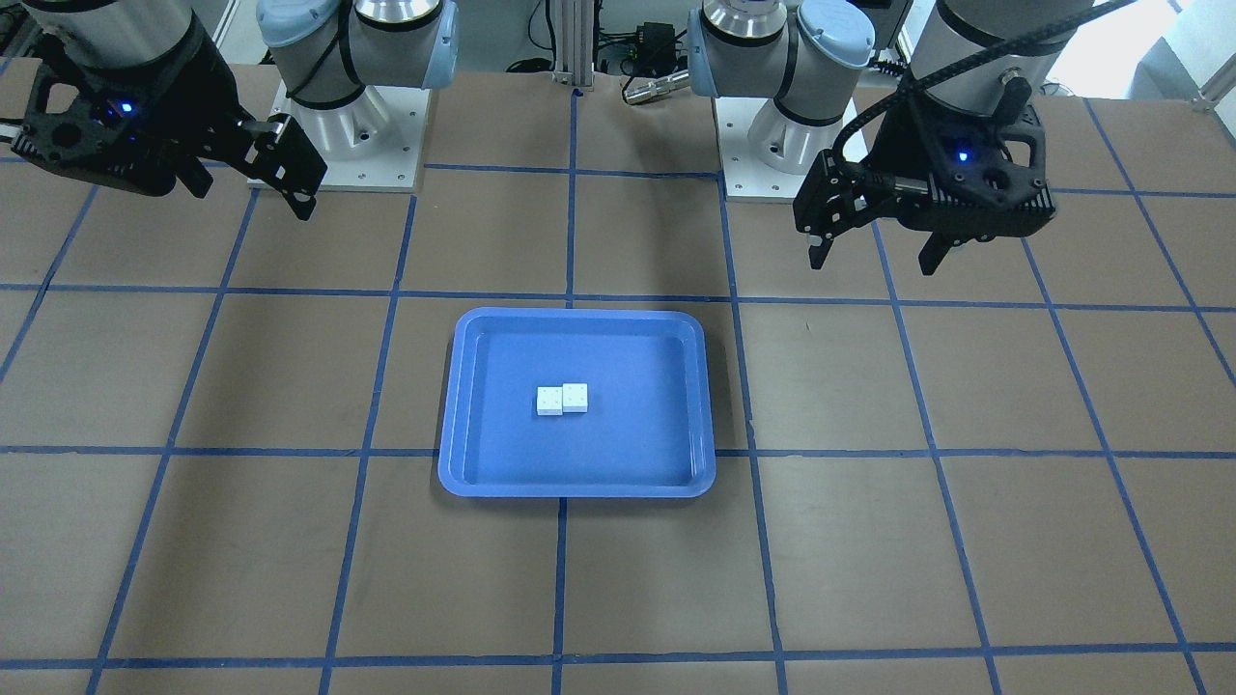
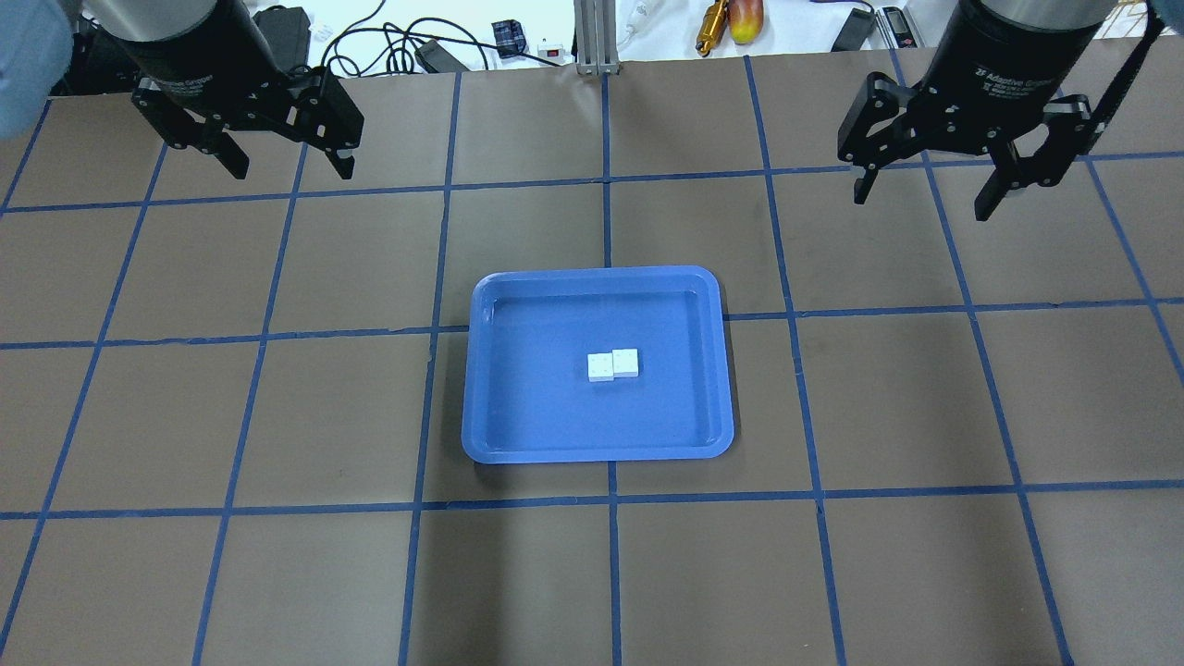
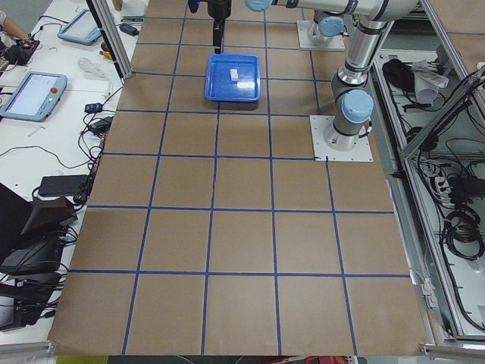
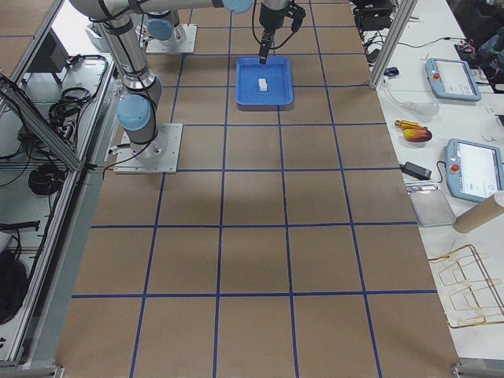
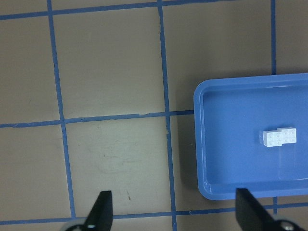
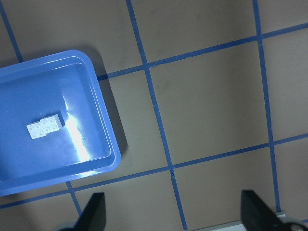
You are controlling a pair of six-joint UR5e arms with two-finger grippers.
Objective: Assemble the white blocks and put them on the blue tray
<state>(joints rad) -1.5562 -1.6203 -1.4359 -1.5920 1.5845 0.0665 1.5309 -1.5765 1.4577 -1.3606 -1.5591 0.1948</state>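
The two white blocks (image 2: pixel 613 364) are joined with an offset and lie near the middle of the blue tray (image 2: pixel 490 407). They also show in the front view (image 1: pixel 562 398), the left wrist view (image 5: pixel 279 137) and the right wrist view (image 6: pixel 44 127). My left gripper (image 2: pixel 291 173) is open and empty, raised over the table far back and left of the tray. My right gripper (image 2: pixel 921 203) is open and empty, raised far back and right of the tray. In the front view the left gripper (image 1: pixel 872 264) is on the right and the right gripper (image 1: pixel 253 198) on the left.
The table is brown with a grid of blue tape (image 2: pixel 606 185). The arm bases (image 1: pixel 352 125) stand at the robot's side of the table. Cables and tools (image 2: pixel 731 23) lie beyond the far edge.
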